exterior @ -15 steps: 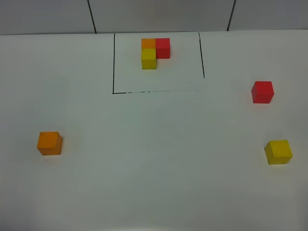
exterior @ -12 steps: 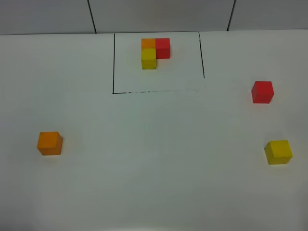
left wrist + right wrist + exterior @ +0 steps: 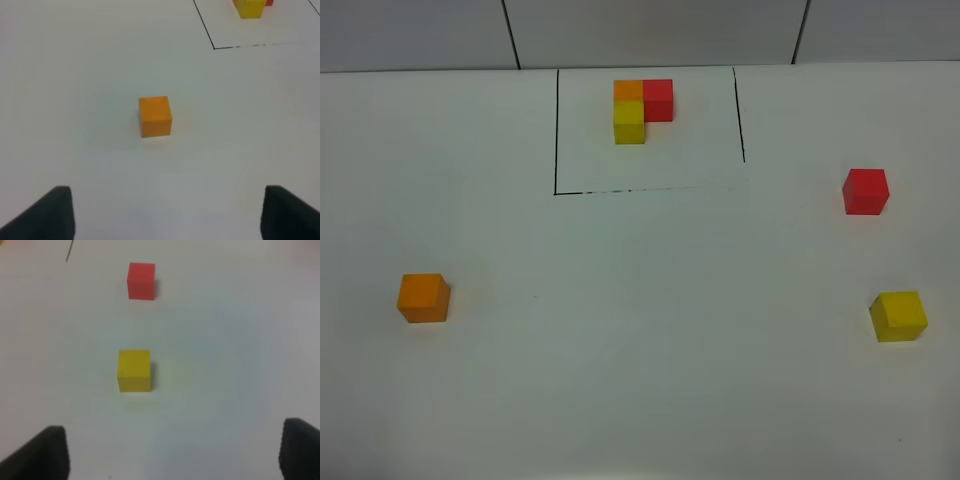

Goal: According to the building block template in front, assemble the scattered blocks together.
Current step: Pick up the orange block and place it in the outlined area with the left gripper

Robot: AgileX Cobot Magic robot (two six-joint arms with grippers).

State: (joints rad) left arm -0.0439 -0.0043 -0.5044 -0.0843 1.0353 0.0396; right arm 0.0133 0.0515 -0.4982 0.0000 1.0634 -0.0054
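The template (image 3: 640, 108) is an L of orange, red and yellow cubes inside a thin black drawn rectangle at the table's back middle. The loose orange cube (image 3: 423, 297) sits at the left, the loose red cube (image 3: 865, 191) at the right, and the loose yellow cube (image 3: 898, 316) in front of it. No gripper shows in the high view. In the left wrist view, my left gripper (image 3: 167, 212) is open, with the orange cube (image 3: 155, 116) ahead of it. In the right wrist view, my right gripper (image 3: 172, 452) is open, with the yellow cube (image 3: 134, 370) ahead and the red cube (image 3: 141, 281) beyond.
The white table (image 3: 650, 330) carries only the cubes and the drawn frame. A grey panelled wall (image 3: 650, 30) runs along the table's back edge. A corner of the frame line (image 3: 214, 47) and part of the template (image 3: 250, 7) show in the left wrist view.
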